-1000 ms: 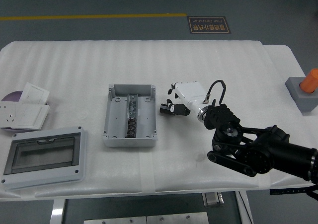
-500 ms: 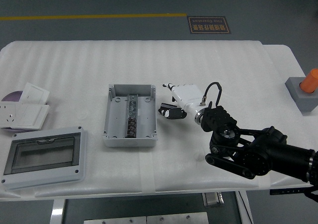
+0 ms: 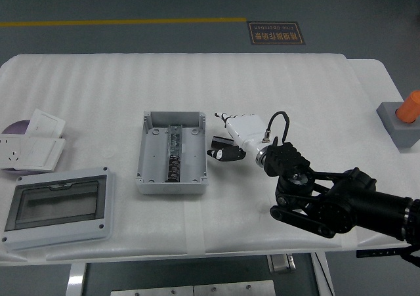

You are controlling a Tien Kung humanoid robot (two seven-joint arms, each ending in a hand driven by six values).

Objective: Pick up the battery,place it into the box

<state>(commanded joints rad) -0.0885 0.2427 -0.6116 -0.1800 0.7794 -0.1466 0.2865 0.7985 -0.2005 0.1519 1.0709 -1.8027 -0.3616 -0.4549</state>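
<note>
Batteries are hard to pick out, but a small dark object sits at the fingertips of the white-shelled right robot hand, just beside the right wall of the open grey plastic junction box near the middle of the table; I judge this to be the battery, though it is too small to be sure, and I cannot tell whether the dark fingers are pinching it or only touching it, nor whether it is lifted off the padded white table. The hand comes in on a black jointed arm from the lower right corner, wrist angled so the fingers point left toward the box, which suits a short sideways carry over the rim. The box lies open side up with a dark terminal strip running down its middle, so the free pockets are the strips on either side of it; the right one is nearest. Its grey lid with a clear window lies apart at the near left corner, and white wall sockets with a purple disc rest at the left edge, all well clear of the path. A grey block with an orange knob stands at the right edge. Open table surrounds the box on its far and right sides
</note>
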